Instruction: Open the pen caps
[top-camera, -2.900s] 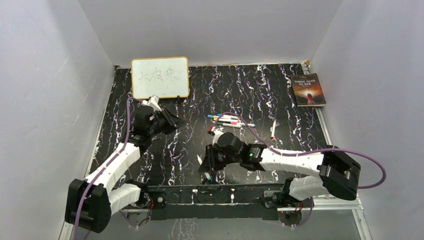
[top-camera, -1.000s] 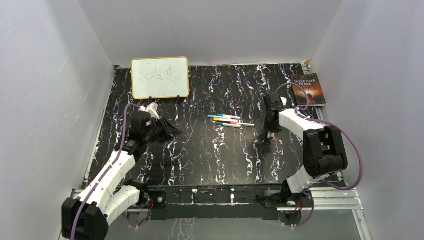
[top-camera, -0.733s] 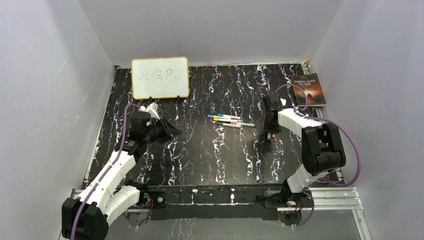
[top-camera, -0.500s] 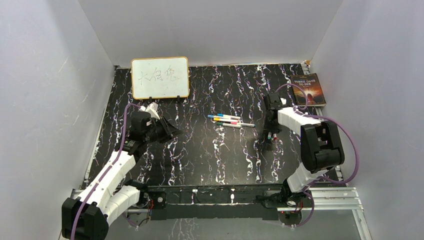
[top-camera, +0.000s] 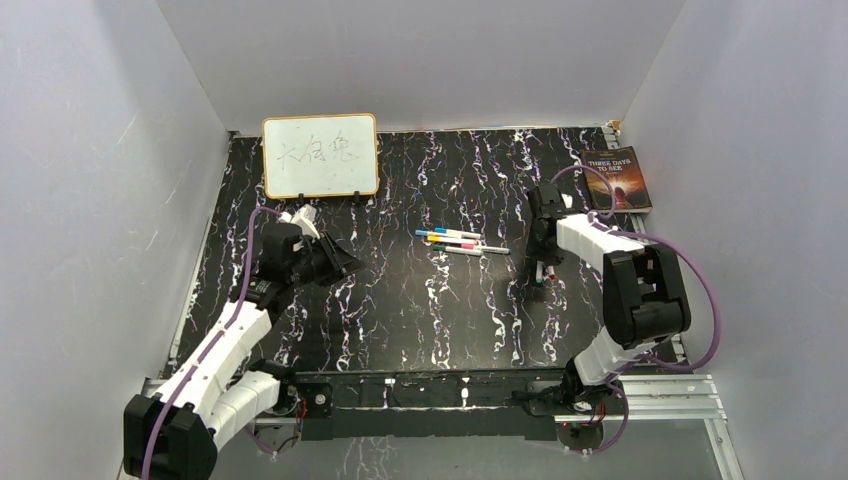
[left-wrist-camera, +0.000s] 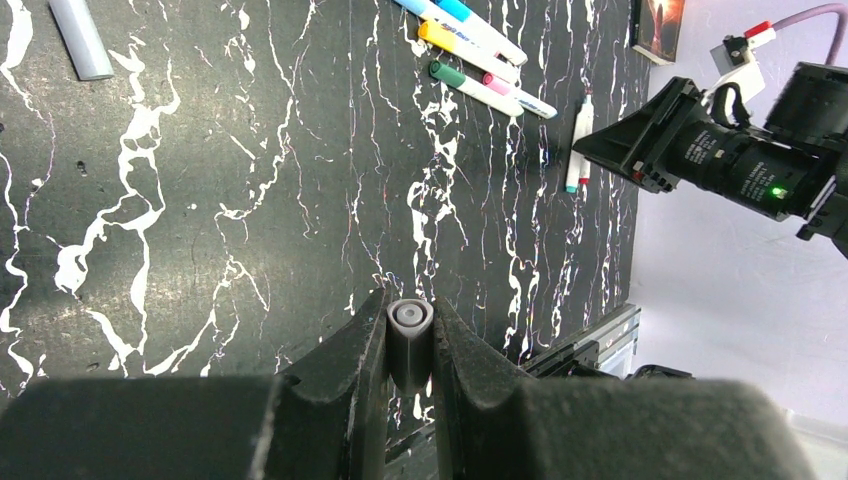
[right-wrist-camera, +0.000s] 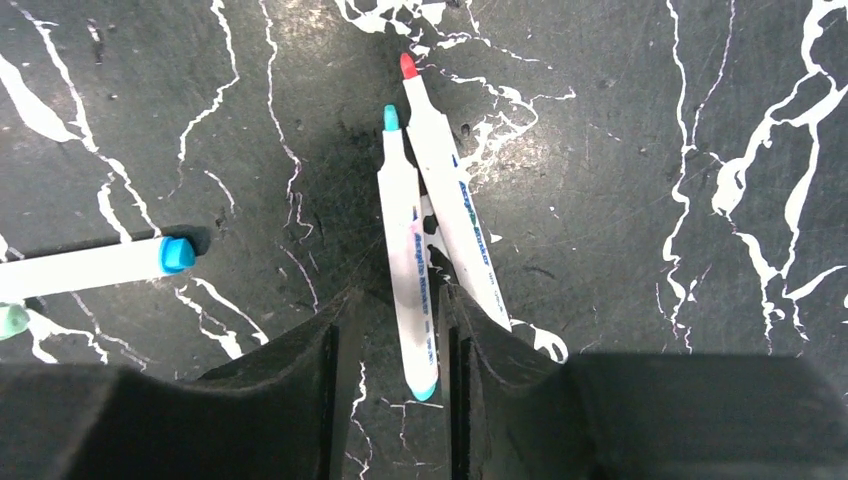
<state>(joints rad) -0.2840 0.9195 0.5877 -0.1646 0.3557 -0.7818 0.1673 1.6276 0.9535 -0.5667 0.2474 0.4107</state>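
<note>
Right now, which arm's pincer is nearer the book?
Right. The right pincer hangs over two pens, just left of the book, toward the near edge; the left pincer is across the table, near the whiteboard.

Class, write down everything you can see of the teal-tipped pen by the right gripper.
The teal-tipped pen is a slim white barrel with blue lettering, a bare teal nib at its far end and a teal plug at its near end. It lies flat on the black marbled table, touching the red-tipped pen. Its near end sits between the fingers of the open right gripper.
</note>
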